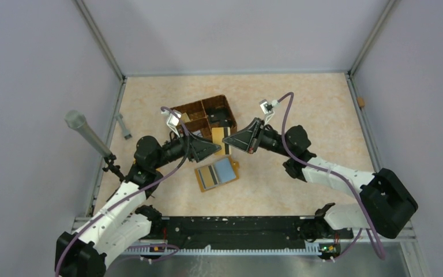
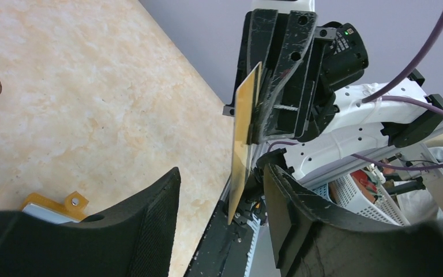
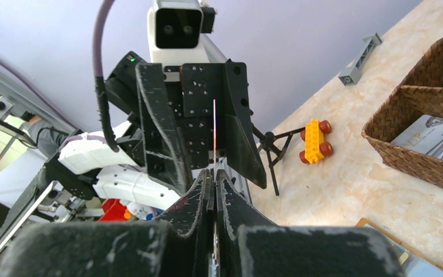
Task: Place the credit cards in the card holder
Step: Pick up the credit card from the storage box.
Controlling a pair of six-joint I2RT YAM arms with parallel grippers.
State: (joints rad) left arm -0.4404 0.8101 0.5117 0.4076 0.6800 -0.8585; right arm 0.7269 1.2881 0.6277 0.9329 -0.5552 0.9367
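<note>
Cards first: one pale yellow card (image 2: 243, 144) is up off the table, pinched at the middle of one long side by the right gripper (image 3: 214, 173), whose fingers are closed flat on it. At least two more cards (image 3: 432, 131) lie in a compartment of the one basket (image 3: 406, 158); I cannot count beyond that. There is one holder (image 1: 216, 175), one toy block (image 3: 314, 141), and two grippers.

In the right wrist view the held card is seen edge-on as a thin vertical line. In the left wrist view its long axis runs from upper centre down to lower centre, leaning slightly, with its yellow face turned to the left of the frame. In the top view it sits at the centre, between the basket's lower edge and the holder.

The left gripper (image 2: 222, 173) is open, one finger on each side of the card's free edge. There is a clear gap on the left side, and the card is close to the right finger.

The holder lies opened flat on the table (image 1: 300, 115), just below the grippers in the top view. Its long axis runs left to right, tipped up a little at the right, and it shows an orange rim around one yellow-tan striped panel and one blue-grey panel.
</note>
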